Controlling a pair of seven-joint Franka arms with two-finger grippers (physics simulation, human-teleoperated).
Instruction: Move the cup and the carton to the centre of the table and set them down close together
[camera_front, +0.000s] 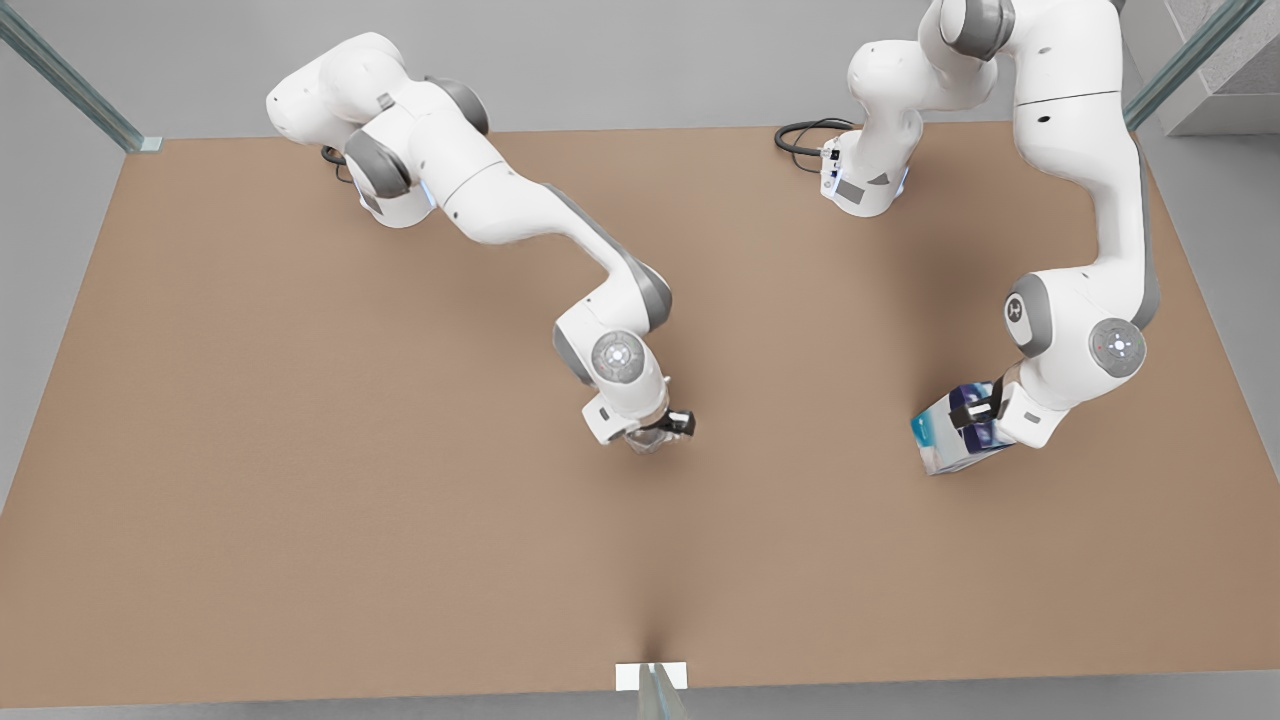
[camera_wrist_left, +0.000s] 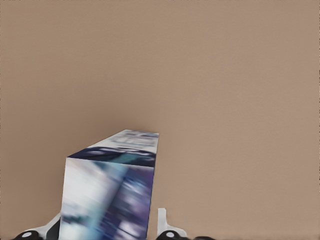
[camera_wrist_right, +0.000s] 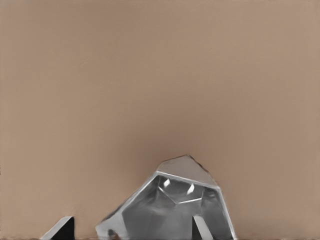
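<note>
The carton (camera_front: 945, 435), white with a dark blue band and teal patches, is on the front view's right, tilted, with my left gripper (camera_front: 975, 410) shut on it. In the left wrist view the carton (camera_wrist_left: 110, 190) stands between the fingers (camera_wrist_left: 162, 222) over the brown table (camera_wrist_left: 225, 75). The shiny faceted cup (camera_front: 648, 438) is near the middle of the table (camera_front: 300, 450), under my right gripper (camera_front: 665, 428). In the right wrist view that gripper (camera_wrist_right: 130, 230) is open: one finger (camera_wrist_right: 200, 227) overlaps the cup (camera_wrist_right: 165, 210), the other stands apart from it.
Both arm bases stand at the table's far edge, with a black cable (camera_front: 800, 135) beside the one on the front view's right. A small white bracket (camera_front: 650, 677) sits at the near edge. Bare tabletop lies between cup and carton.
</note>
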